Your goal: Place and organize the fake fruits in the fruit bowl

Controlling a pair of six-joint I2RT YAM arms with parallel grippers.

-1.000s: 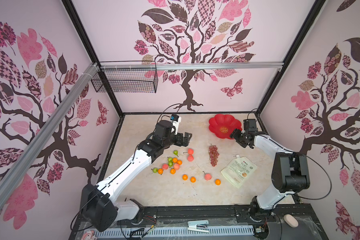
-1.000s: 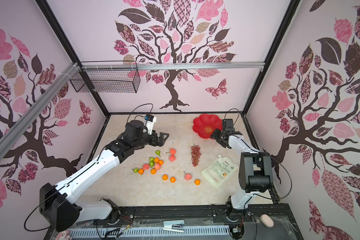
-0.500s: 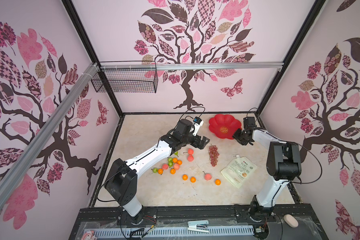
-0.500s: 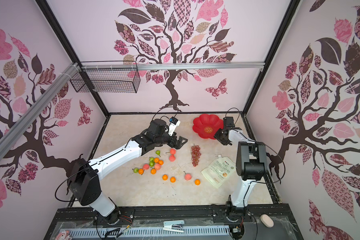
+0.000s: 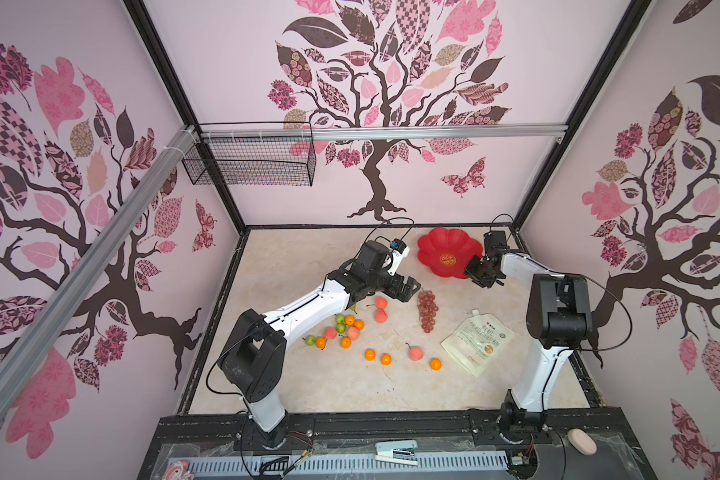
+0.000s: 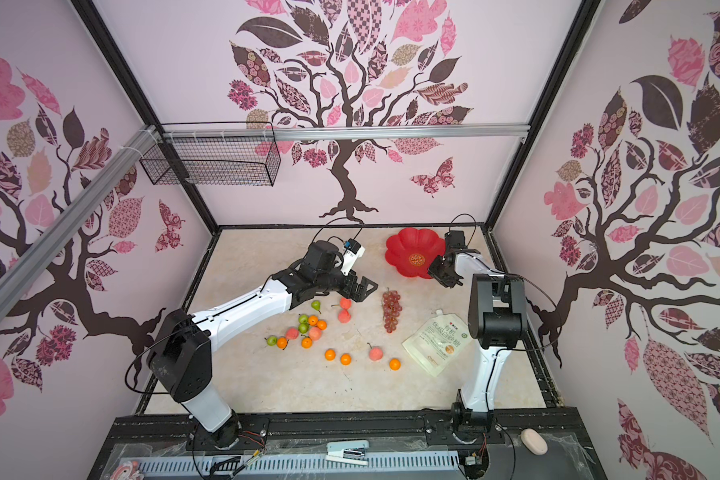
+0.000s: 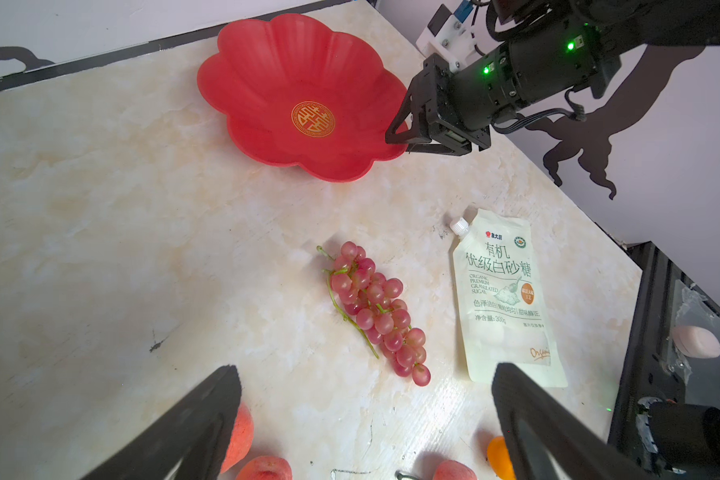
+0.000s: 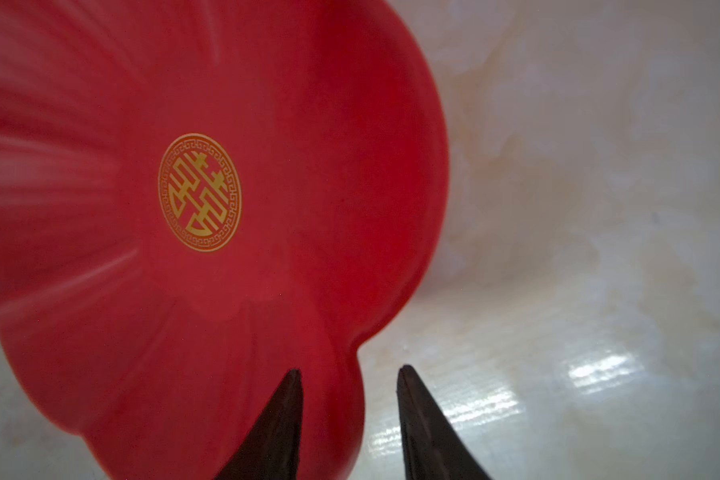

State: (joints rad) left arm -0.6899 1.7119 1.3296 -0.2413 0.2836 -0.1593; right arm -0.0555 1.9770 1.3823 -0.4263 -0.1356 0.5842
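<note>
Three tree-patterned walls (image 5: 391,104) around marble tabletop (image 5: 292,257)

Bare table (image 5: 308,257) is lying open between fruit bowl (image 5: 433,245) and grape bunch (image 5: 427,311). Right gripper (image 5: 471,270) is straddling the bowl's right rim, blocking that side. Pouch (image 5: 476,340) is crowding the grapes' right.

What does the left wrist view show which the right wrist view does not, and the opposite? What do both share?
Only the left wrist view: the grape bunch, the sugar pouch, some peaches, the open left gripper, and the right gripper seen from outside, at the edge of the fruit bowl.
Only the right wrist view: the right gripper's fingers, standing apart on either side of the rim.
Both: the red fruit bowl with its gold emblem, no fruit in it, on the marble table.
</note>
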